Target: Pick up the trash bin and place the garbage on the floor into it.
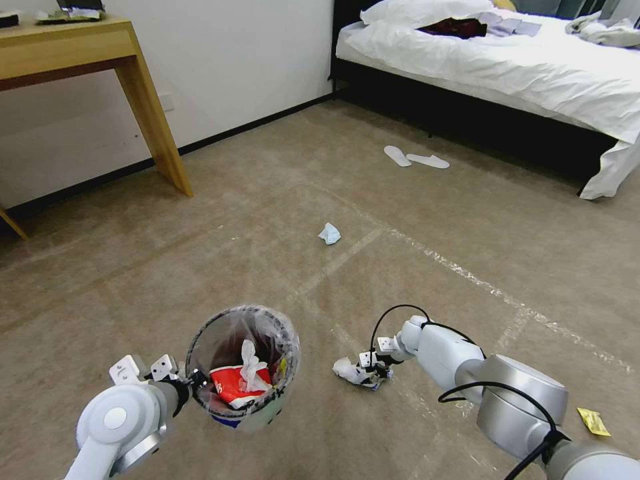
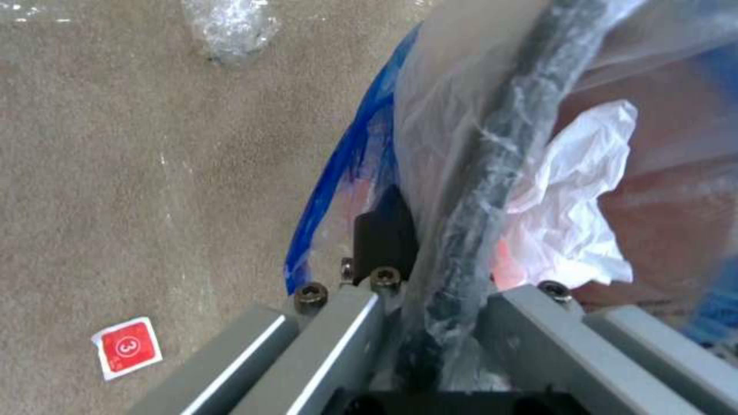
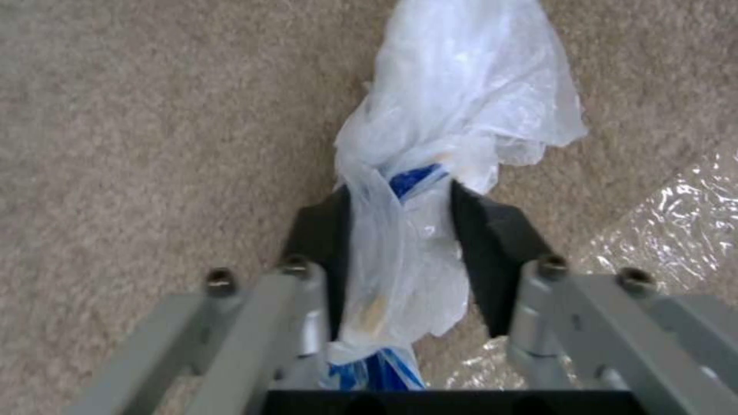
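Note:
The trash bin (image 1: 243, 363), round with a crinkly clear liner, hangs just above the floor (image 1: 267, 220) at the near left. My left gripper (image 1: 195, 381) is shut on its rim (image 2: 492, 173), one black pad (image 2: 384, 230) outside the wall. Inside lie a white tissue (image 2: 569, 202) and a red-and-white wrapper (image 1: 233, 383). To the bin's right, my right gripper (image 1: 373, 365) is closing on a piece of garbage (image 1: 348, 370), a crumpled white plastic bag with blue print (image 3: 454, 115), low at the carpet between both black pads (image 3: 484, 242). A pale blue tissue (image 1: 329, 233) lies farther ahead.
A yellow wrapper (image 1: 593, 421) lies at the near right, and a small red-and-white label (image 2: 127, 347) on the carpet by the bin. Two white slippers (image 1: 417, 159) lie before the bed (image 1: 507, 67) at the far right. A wooden desk (image 1: 80, 53) stands at the far left.

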`<state>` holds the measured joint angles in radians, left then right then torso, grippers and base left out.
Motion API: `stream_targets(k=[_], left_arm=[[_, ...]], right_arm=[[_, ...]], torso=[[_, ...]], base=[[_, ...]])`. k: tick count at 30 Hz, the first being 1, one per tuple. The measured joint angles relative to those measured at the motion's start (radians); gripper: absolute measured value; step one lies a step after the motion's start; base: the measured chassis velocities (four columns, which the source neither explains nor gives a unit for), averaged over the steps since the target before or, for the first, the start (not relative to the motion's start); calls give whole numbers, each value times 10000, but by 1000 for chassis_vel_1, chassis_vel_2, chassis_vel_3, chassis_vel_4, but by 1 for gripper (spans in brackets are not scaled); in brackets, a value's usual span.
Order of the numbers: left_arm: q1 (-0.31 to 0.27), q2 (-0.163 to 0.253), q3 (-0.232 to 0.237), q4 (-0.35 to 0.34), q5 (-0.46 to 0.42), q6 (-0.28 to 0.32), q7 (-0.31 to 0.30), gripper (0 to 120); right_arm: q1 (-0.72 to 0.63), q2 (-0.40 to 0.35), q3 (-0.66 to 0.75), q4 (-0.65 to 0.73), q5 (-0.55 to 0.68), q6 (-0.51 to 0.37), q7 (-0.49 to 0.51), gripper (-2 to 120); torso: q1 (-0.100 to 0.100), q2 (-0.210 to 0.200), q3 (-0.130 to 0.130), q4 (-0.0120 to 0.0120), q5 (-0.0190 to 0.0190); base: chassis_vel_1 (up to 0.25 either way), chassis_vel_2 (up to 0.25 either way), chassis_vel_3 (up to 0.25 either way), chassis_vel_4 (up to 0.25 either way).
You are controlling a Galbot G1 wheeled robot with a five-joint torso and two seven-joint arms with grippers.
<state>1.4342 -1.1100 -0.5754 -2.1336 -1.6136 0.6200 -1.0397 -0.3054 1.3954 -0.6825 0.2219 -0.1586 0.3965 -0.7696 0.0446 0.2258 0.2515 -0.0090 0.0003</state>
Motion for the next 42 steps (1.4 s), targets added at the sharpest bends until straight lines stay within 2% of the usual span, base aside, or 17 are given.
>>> stream_targets(k=[3,6,7,14,17,18,23,24,26,28,29,30,31,33,34,36,42], left_arm=[[0,38,-18,0,-19,-5,0,0],[0,54,-25,10,-26,-7,0,0],[-1,57,-25,22,-36,-7,0,0],[-63,130,35,-1,-97,-21,-62,0],[-109,237,46,-57,-229,-35,-161,0],[-109,237,46,-57,-229,-35,-161,0],[-75,326,46,8,-266,-34,-181,0],[-75,326,46,8,-266,-34,-181,0],[-95,317,99,151,-231,-23,-145,0],[-101,315,106,161,-230,-21,-140,0],[-180,311,183,261,-224,-15,-82,0],[-180,311,183,261,-224,-15,-82,0],[-273,317,227,297,-260,-15,-83,0],[-359,361,279,291,-336,-16,-110,0],[-359,361,279,291,-336,-16,-110,0],[-435,426,306,176,-470,-17,-149,0],[-453,438,315,78,-539,-17,-150,0]], right_arm=[[-24,12,3,-3,83,-1,48,16],[-12,5,48,29,226,-1,47,10],[29,-46,104,144,503,8,16,3],[432,-707,994,1470,2044,-22,-264,0],[507,-1712,1783,3051,3171,-187,-252,0],[507,-1712,1783,3051,3171,-187,-252,0],[458,-3305,4134,4664,4063,416,-150,0],[458,-3305,4134,4664,4063,416,-150,0],[188,-4050,4937,5767,5658,629,90,0],[173,-4076,4962,5824,5727,629,94,0],[-327,-4557,5467,7197,7277,604,27,0],[-327,-4557,5467,7197,7277,604,27,0],[-880,-4911,5835,8595,8638,311,-321,0],[-1362,-5161,6101,10109,9717,-42,-700,0],[-1362,-5161,6101,10109,9717,-42,-700,0],[-1752,-5252,6177,11573,10495,-255,-765,0],[-1848,-5097,5957,12633,10791,-356,-397,0]], torso=[[0,0,0,0,0],[0,-1,0,-1,0],[1,-1,1,0,1],[1,0,1,3,1],[1,-1,1,3,4],[1,-1,1,3,4],[1,-1,1,-5,-1],[1,-1,1,-5,-1],[2,-1,1,-6,2],[2,0,1,-6,3],[0,-1,0,1,0],[0,-1,0,1,0],[0,-2,1,0,4],[1,-2,0,0,0],[1,-2,0,0,0],[0,-2,0,2,2],[1,-2,0,1,-3]], base=[[0,0,0,0],[0,0,0,0],[0,0,0,0],[0,0,0,0],[0,0,0,0],[0,0,0,0],[0,0,0,0],[0,0,0,0],[0,0,0,0],[0,0,0,0],[0,0,0,0],[0,0,0,0],[0,0,0,0],[0,0,0,0],[0,0,0,0],[0,0,0,0],[0,0,0,0]])
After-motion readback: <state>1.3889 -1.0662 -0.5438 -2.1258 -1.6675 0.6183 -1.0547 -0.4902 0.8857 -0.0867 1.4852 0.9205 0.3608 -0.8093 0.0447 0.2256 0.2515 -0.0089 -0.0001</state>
